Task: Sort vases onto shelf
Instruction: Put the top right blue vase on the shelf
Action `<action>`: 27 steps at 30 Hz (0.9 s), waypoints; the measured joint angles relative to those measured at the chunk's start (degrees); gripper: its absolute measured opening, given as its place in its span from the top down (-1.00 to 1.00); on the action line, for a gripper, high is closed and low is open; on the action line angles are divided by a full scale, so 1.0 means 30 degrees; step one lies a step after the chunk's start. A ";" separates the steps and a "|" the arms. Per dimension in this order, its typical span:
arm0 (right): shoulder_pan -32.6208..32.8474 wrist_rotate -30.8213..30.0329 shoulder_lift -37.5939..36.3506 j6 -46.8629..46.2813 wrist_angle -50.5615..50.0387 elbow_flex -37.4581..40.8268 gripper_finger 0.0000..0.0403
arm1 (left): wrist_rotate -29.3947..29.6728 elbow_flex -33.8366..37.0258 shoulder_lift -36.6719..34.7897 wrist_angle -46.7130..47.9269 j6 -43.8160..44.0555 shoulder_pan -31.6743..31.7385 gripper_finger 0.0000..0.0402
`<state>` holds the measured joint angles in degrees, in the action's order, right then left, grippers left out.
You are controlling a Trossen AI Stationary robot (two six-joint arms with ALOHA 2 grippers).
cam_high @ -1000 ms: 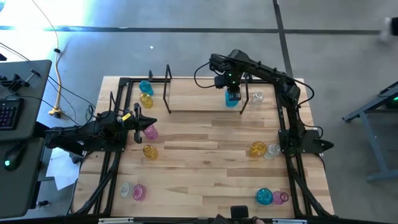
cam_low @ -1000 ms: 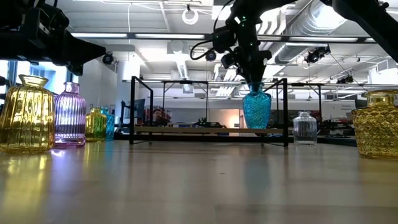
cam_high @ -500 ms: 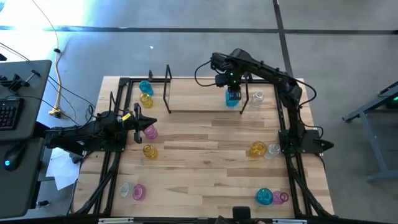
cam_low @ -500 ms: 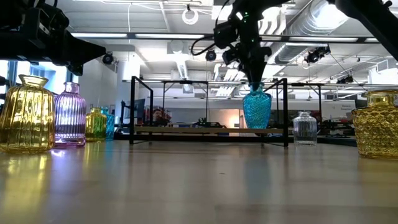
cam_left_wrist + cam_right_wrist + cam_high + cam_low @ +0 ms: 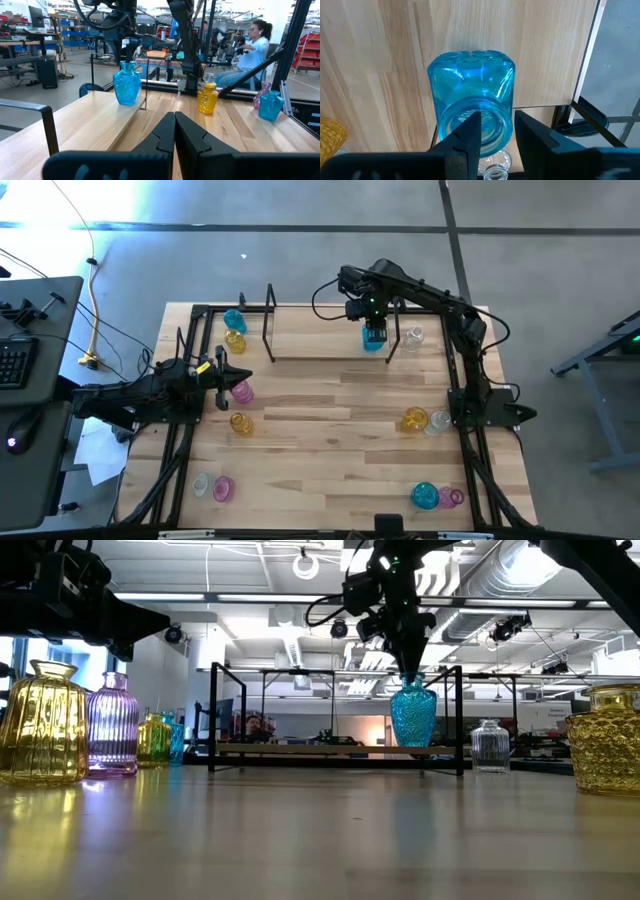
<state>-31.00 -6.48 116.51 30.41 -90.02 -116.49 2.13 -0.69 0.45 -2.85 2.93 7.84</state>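
Nearest the table's front edge in the high view, at five o'clock, a cyan vase (image 5: 424, 495) and a pink vase (image 5: 447, 498) stand together; at seven o'clock a clear vase (image 5: 201, 483) and another pink vase (image 5: 223, 489) wait. None of these has been sorted.

Further in, at nine o'clock, my left gripper (image 5: 222, 374) hovers well above the table with its fingers pressed together, holding nothing, as its wrist view shows. Just beside it stand a pink ribbed vase (image 5: 241, 391) and an amber vase (image 5: 240, 422). At three o'clock another amber vase (image 5: 414, 419) stands touching a clear one (image 5: 438, 421).

Farthest off, the shelf (image 5: 320, 352) runs from eleven to one o'clock. My right gripper (image 5: 374, 334) is over its right end, at one o'clock. My fingers (image 5: 465, 134) straddle the rim of the blue vase (image 5: 471, 102), which stands upright on the shelf board, one finger inside the mouth and one outside. Whether they press on the glass or have let go, I cannot tell. A small clear vase (image 5: 413, 336) sits just outside the shelf's right post, and a cyan (image 5: 235, 320) and a yellow vase (image 5: 235, 341) stand beyond its left end at eleven o'clock.

I judge the work barely begun: one vase on the shelf, about eleven left on the table.
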 joint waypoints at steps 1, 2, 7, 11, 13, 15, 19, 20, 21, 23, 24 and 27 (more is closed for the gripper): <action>0.0000 -0.0004 0.0000 -0.0003 0.0000 0.0000 0.51 | -0.0002 0.0000 0.0004 0.0000 -0.0002 0.0004 1.00; 0.0000 -0.0007 0.0000 -0.0050 0.0000 0.0000 0.51 | 0.0001 0.0000 0.0000 0.0000 0.0001 0.0007 1.00; 0.0000 -0.0015 0.0000 -0.0211 0.0000 0.0000 0.51 | 0.0001 0.0000 0.0000 0.0004 0.0002 0.0005 1.00; 0.0058 -0.0249 -0.0239 -0.0211 0.0000 0.0000 0.51 | -0.0003 0.0000 0.0000 0.0000 0.0002 0.0007 1.00; 0.0095 -0.0640 -0.0487 -0.0372 0.0000 -0.0007 0.51 | 0.0001 0.0000 0.0000 0.0000 0.0002 0.0007 1.00; 0.0102 -0.0780 -0.0814 -0.0509 0.0000 -0.0007 0.51 | 0.0001 0.0000 0.0001 0.0001 -0.0005 0.0006 1.00; 0.0102 -0.0801 -0.1495 -0.0668 0.0000 -0.0007 0.51 | -0.0003 0.0000 0.0002 0.0004 -0.0006 0.0007 1.00; 0.0102 -0.0801 -0.1663 -0.0729 0.0000 -0.0007 0.51 | 0.0001 0.0000 0.0000 0.0000 -0.0006 0.0005 1.00; 0.0102 -0.0796 -0.1860 -0.0839 0.0000 -0.0007 0.51 | -0.0001 0.0000 0.0000 0.0000 0.0000 0.0007 1.00; 0.0137 -0.0770 -0.2216 -0.1170 0.0000 -0.0007 0.51 | 0.0001 0.0000 0.0000 0.0000 0.0002 0.0000 1.00; 0.0155 -0.0702 -0.2388 -0.1360 0.0000 -0.0007 0.51 | 0.0000 0.0000 0.0000 0.0000 0.0001 0.0007 1.00; 0.0394 -0.0491 -0.2966 -0.2500 0.0000 -0.0007 0.51 | -0.0001 0.0000 0.0000 0.0000 -0.0006 0.0002 1.00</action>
<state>-29.82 -7.95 107.61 22.91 -90.02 -116.51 2.13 -0.69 0.45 -2.85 2.92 7.84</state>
